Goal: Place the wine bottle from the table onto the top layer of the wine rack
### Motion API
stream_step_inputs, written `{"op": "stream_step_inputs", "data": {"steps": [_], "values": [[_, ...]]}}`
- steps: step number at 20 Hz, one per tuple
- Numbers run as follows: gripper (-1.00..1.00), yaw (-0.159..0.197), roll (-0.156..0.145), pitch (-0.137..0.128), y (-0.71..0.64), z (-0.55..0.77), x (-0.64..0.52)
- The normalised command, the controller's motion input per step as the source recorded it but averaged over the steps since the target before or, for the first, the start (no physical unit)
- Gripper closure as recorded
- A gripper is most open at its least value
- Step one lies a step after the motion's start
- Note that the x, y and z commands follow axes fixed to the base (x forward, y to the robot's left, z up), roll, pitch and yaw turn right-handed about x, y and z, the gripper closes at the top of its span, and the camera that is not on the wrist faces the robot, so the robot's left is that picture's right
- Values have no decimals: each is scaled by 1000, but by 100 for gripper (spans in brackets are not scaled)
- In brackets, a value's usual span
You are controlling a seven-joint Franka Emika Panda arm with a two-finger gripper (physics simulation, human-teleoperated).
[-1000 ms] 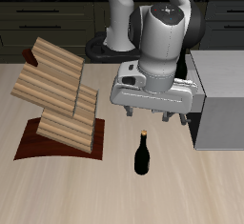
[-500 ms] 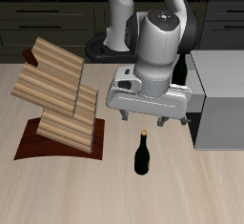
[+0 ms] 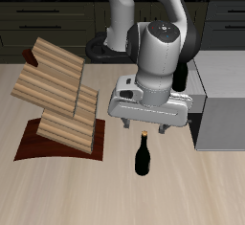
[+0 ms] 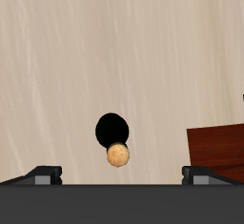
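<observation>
Directly above the wine bottle [image 3: 143, 155] standing upright on the table [image 3: 201, 191], beside the wine rack [image 3: 57, 100], hovering with gripper [image 3: 144, 127] fingers spread wide, touching nothing.

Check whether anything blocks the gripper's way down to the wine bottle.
Nothing visible does. The open gripper hangs just above the wine bottle, which stands upright and alone on the table, apart from the wine rack.
</observation>
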Motion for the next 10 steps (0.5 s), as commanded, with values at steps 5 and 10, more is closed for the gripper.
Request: {"op": "stream_step_inputs", "data": {"steps": [5,10], "values": [[-100,5,1,12,13,-152,9],[-100,-6,-3,30,-22,-222,23]]}}
